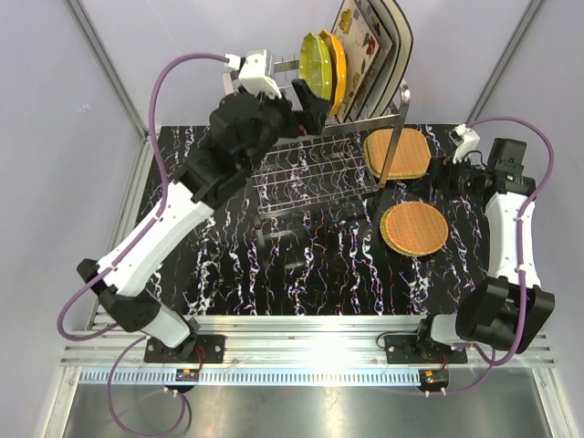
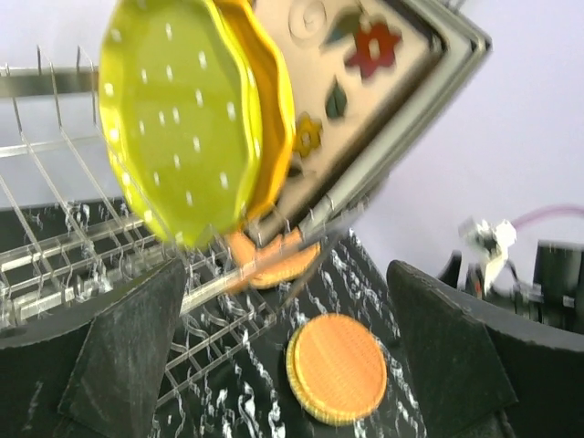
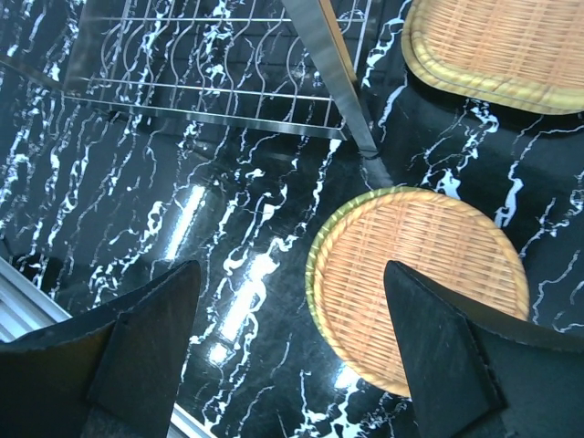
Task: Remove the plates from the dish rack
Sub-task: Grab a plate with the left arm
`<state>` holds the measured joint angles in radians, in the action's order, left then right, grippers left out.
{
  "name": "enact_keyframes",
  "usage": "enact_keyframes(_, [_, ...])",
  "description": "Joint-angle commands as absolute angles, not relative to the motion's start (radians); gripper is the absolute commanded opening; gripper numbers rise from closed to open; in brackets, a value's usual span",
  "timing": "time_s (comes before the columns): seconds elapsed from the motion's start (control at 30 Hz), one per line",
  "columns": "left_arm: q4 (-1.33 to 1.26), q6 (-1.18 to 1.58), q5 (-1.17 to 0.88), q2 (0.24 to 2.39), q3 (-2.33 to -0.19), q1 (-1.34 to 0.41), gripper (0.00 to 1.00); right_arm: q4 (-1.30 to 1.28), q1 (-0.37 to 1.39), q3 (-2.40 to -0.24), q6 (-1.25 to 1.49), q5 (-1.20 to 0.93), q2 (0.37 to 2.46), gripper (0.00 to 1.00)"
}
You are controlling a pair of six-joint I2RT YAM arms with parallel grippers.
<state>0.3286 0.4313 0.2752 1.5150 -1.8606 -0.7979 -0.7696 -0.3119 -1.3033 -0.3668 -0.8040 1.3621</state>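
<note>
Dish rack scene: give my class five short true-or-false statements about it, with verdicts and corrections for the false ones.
1. The yellow-green plate stands on edge in the dish rack. True.
2. The left claw is shut on the yellow-green plate. False: it is open, gripping nothing.
3. A woven plate lies flat on the table. True.
4. The orange plate lies on the table. False: it stands in the rack beside the yellow-green plate.
5. The right claw holds the woven plate. False: it is open, and the plate lies free.
</note>
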Motion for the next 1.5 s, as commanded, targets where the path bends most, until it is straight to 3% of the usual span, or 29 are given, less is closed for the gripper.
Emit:
enact_keyframes(0.0, [0.318,0.465,0.178,1.58,-1.968,-0.744,0.94,-0.716,-0.305,-1.293,-0.318,-0.854,1.321,0.89])
enact_keyframes(0.33, [0.298,0.443,0.138,1.762,-2.175,-0.664,0.77,-0.673,-0.307,-1.281,-0.253,-0.884,1.318,0.89])
enact_keyframes(1.2, [0.273,0.459,0.106,1.93,-2.286,-0.632,0.57,-0.672,-0.307,-1.278,-0.241,-0.87,1.321,0.89])
enact_keyframes(1.3, [0.268,0.469,0.098,1.937,-2.284,-0.626,0.51,-0.673,-0.307,-1.276,-0.238,-0.87,1.321,0.89])
enact_keyframes(1.47, [0.187,0.506,0.042,1.922,-2.24,-0.615,0.27,-0.675,-0.307,-1.276,-0.239,-0.87,1.321,0.89])
